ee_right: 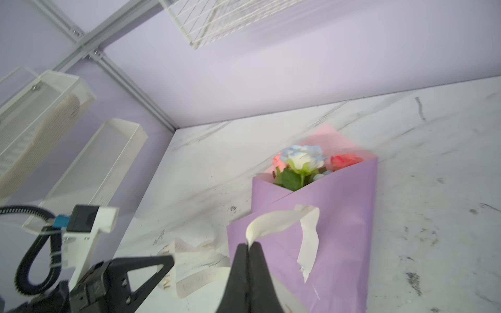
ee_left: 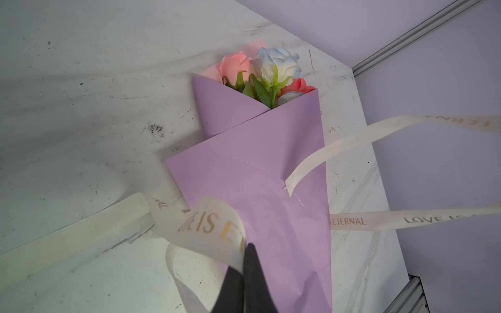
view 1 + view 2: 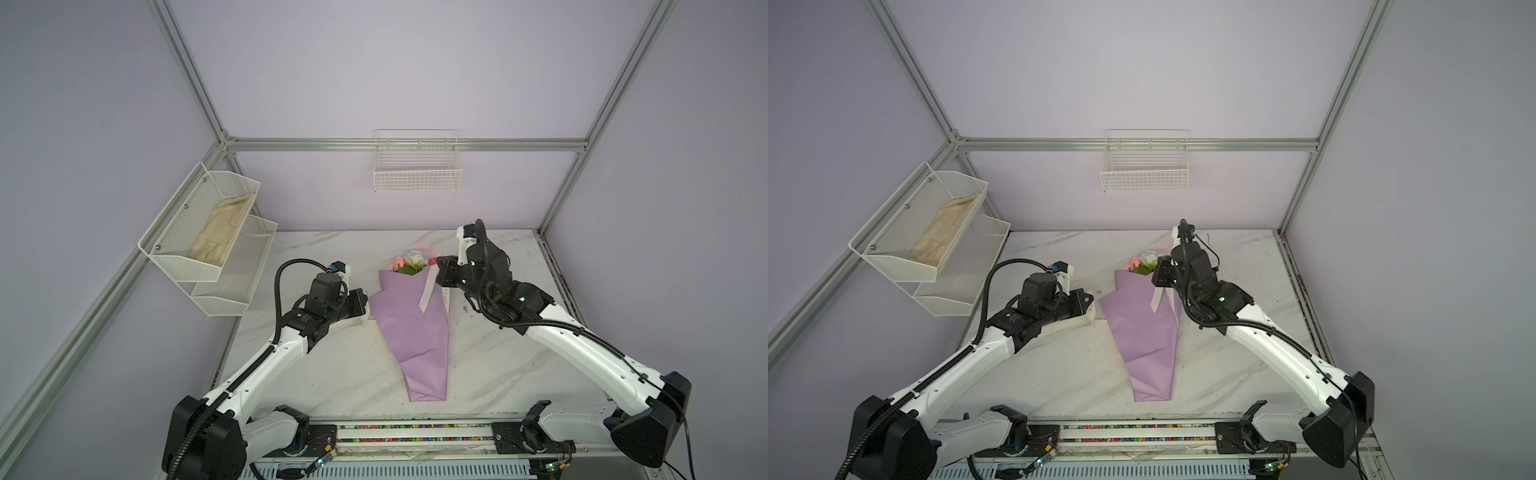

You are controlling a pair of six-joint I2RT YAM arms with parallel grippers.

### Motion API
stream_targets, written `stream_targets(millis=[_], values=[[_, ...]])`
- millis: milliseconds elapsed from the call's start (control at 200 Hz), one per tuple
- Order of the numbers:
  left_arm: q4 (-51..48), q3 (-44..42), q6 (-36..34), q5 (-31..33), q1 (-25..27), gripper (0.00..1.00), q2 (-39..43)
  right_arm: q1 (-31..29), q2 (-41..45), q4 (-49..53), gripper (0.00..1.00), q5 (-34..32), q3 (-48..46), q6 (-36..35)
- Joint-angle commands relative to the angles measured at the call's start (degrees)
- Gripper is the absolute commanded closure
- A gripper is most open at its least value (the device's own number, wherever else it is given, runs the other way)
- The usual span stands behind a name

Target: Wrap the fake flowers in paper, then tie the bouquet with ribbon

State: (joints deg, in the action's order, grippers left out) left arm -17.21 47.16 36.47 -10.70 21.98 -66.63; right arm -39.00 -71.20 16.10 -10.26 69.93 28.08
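The bouquet [image 3: 409, 328] lies flat in the middle of the marble counter [image 3: 332, 374], between the two arms, with its rose heads toward the back wall and its narrow lilac tail toward the front edge. The left arm [image 3: 286, 345] stretches low and nearly level over the counter, its wrist just beside the wrap's left edge. In the left wrist view the left jaws are pressed together on a looping length of the cream ribbon [image 2: 208, 225], which shows again past the wrap's other side with gold lettering. The right arm [image 3: 590, 353] climbs from its base and bends so that its wrist is raised over the wrap's right edge, near the flowers. The right jaws are closed too, pinching a curled end of the same ribbon [image 1: 282, 216] above the lilac paper
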Motion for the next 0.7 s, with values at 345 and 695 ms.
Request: stream_targets(millis=[345, 695], values=[[1.9, -2.3, 3.1, 0.6, 3.1, 0.96, -0.6, 5.1, 5.0, 4.7, 1.0, -9.0, -0.7, 2.5], [2.4, -4.0, 5.6, 3.6, 3.9, 0.96, -2.3, 11.9, 9.0, 9.9, 1.0, -13.1, 0.2, 3.7]])
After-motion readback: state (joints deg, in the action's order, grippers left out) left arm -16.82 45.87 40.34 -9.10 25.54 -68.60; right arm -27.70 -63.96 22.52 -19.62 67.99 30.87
